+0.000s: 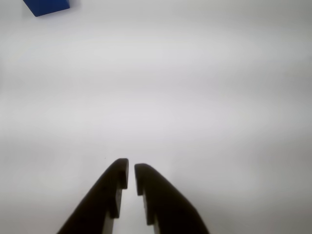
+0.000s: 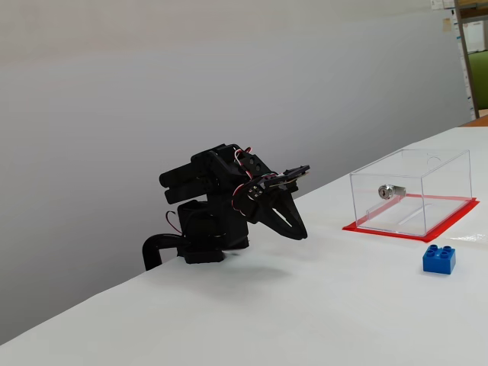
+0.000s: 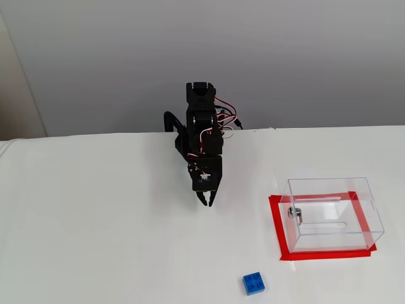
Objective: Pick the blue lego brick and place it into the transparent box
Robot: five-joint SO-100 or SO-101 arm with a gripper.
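Note:
The blue lego brick (image 3: 254,282) lies on the white table, near the front edge, left of the transparent box (image 3: 332,214). It also shows in a fixed view (image 2: 439,259) and at the top left corner of the wrist view (image 1: 47,6). The box stands on a red flat base (image 3: 276,231) and has a small silver lock part (image 3: 295,213) on its wall. My gripper (image 3: 206,202) hangs low over the table, folded close to the arm base, well apart from the brick and the box. Its jaws are nearly together and hold nothing. In the wrist view the gripper (image 1: 131,168) shows only a thin gap.
The arm base (image 2: 200,248) sits at the table's back edge in front of a grey wall. Bare white table (image 3: 95,240) lies all around the gripper and between it and the brick.

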